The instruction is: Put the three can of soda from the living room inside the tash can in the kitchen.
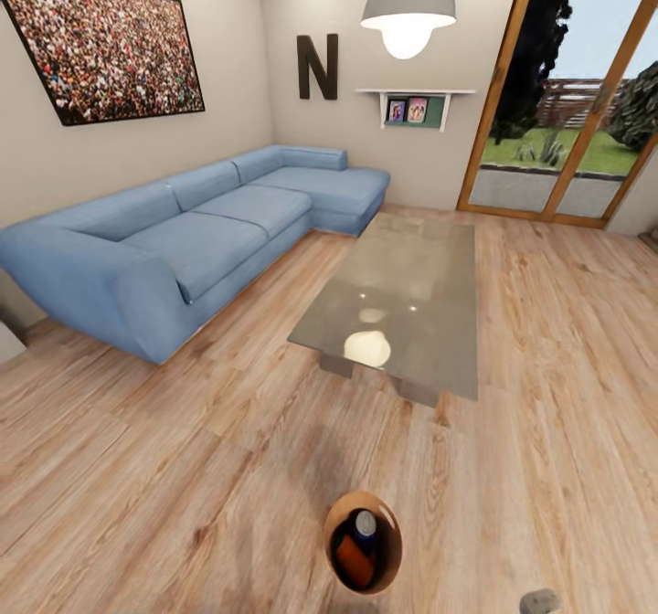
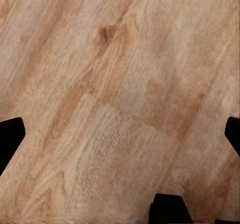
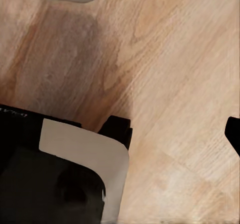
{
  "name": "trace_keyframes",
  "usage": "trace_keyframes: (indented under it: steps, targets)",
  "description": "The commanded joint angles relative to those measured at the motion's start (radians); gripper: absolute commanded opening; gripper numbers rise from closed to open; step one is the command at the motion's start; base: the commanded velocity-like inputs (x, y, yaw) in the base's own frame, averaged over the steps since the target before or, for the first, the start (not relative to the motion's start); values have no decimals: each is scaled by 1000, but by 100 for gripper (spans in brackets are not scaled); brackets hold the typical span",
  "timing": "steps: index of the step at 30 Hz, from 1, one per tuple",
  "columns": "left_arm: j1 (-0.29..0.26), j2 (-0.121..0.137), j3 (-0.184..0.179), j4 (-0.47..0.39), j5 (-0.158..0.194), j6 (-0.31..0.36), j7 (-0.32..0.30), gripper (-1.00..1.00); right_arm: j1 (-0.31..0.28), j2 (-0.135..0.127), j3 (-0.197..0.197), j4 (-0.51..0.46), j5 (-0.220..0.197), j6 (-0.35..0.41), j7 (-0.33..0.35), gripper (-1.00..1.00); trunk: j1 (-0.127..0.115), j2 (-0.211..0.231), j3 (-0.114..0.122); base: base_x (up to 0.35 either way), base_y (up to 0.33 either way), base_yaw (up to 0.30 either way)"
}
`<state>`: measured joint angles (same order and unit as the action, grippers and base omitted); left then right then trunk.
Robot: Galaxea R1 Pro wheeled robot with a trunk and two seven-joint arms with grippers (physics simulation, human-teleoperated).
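Living rm, wood floor (image 1: 183,468) thru-out. Bin (image 1: 391,559) stands on floor near robot, seen from above, copper-brown inside; holds orange can (image 1: 353,561) and blue can (image 1: 365,527) w/ silver top, blue one at the table-ward side of the orange, the two touching or nearly. Third can: can't tell. Glass table (image 1: 402,299) mid-room, well apart from bin, lamp glare on its top. Blue corner sofa (image 1: 201,239) along left wall, beside table. Crowd photo (image 1: 100,38) above sofa; letter N (image 1: 317,67) on far wall; small shelf (image 1: 416,102) w/ 2 framed pics next to N; pendant lamp (image 1: 408,6) lit, overhead. Glass doors (image 1: 567,121) at right, garden beyond. Left gripper (image 2: 120,134): dark fingertips (image 2: 10,139) at opposite edges of left wrist view, spread wide, bare floor between, nothing held. Right gripper (image 3: 177,129): fingers (image 3: 117,129) wide apart over floor, nothing held; pale bin rim at edge of right wrist view; black-and-white robot body (image 3: 60,179) beside it. Grey bit of robot at lower right corner of head view, can't tell which part.
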<state>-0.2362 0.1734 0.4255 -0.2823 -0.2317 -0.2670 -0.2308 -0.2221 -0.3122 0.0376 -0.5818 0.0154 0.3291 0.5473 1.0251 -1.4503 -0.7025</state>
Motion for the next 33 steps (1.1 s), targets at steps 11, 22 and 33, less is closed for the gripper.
trace_keyframes:
  steps: [11,22,33]
  targets:
    - [31,64,1,205,5,-83,-11,100,1,5,-73,309,-21,-190,-73,100,-42,77,35,0,0,0]
    - [170,87,-1,252,6,-134,-70,100,1,15,-116,563,-28,-390,-116,100,-84,154,69,0,0,0]
    - [223,89,0,256,7,-138,-85,100,39,41,-120,623,-28,-484,-185,100,-127,231,104,0,0,0]
